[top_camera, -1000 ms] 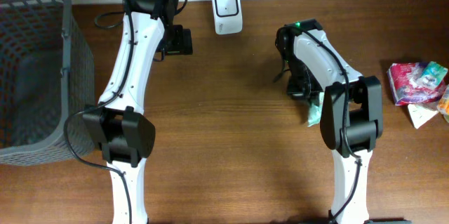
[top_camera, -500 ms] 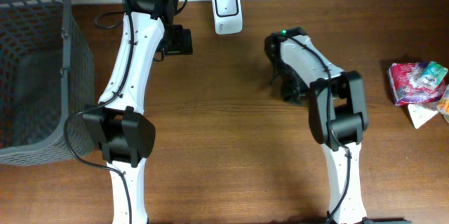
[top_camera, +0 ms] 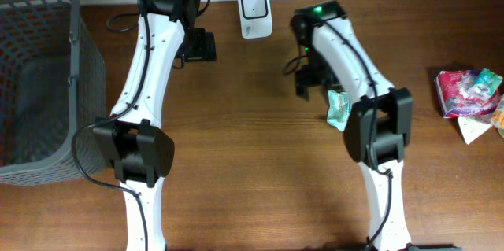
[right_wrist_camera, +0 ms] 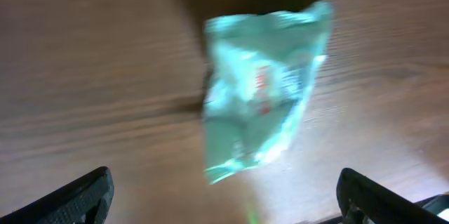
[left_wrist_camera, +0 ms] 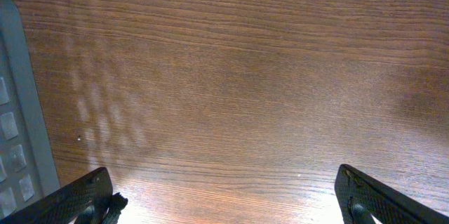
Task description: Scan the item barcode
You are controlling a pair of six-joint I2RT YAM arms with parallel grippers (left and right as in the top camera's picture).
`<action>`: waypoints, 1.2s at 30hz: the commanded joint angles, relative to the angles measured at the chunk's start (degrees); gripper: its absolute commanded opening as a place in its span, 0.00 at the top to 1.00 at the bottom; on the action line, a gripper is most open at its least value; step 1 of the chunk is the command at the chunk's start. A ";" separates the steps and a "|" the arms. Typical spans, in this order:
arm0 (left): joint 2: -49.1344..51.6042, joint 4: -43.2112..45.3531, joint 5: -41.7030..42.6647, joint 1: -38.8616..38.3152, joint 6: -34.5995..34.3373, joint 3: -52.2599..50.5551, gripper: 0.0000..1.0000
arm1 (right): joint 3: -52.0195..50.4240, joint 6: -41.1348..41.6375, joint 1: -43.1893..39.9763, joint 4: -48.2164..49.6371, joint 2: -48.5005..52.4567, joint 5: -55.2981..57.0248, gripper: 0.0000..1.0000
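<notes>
Green packet (right_wrist_camera: 263, 87) is seen lying loose on the table (top_camera: 236, 141), below the right gripper (right_wrist_camera: 228, 199), whose jaws are spread apart and empty. The left gripper (left_wrist_camera: 224, 196) is likewise spread. The scanner (top_camera: 255, 1) is set apart from the packet; no scan can be confirmed.

Table (left_wrist_camera: 224, 76): brown wood grain, smooth, faint sheen.
Packet (right_wrist_camera: 263, 83): pale green film, crinkled, glossy.
Basket (top_camera: 85, 62): grey matt plastic mesh.
Scanner (top_camera: 255, 3): smooth white plastic.

A crinkled pale green packet (top_camera: 339, 108), blurred, shows against the wooden table (top_camera: 252, 149), well apart from the white scanner (top_camera: 255, 2).
</notes>
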 commanded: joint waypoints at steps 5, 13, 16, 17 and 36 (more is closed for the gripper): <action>0.52 -0.04 -0.46 -0.28 -0.55 0.72 0.01 | -3.17 -17.53 -12.46 0.24 0.07 -22.69 0.09; 0.52 -0.04 -0.46 -0.33 -0.55 0.72 0.01 | -14.40 -18.47 -13.05 9.11 0.07 -23.17 0.42; 0.52 -0.04 -0.46 -0.37 -0.55 0.72 0.01 | -15.04 -18.01 -13.14 10.84 -0.02 -23.50 0.85; 0.52 -0.04 -0.46 -0.37 -0.55 0.72 0.01 | -14.75 -17.99 -13.14 10.88 -0.07 -24.04 0.85; 0.52 -0.04 -0.46 -0.48 -0.55 0.72 0.01 | 6.32 6.51 -3.19 61.05 0.33 -33.57 0.96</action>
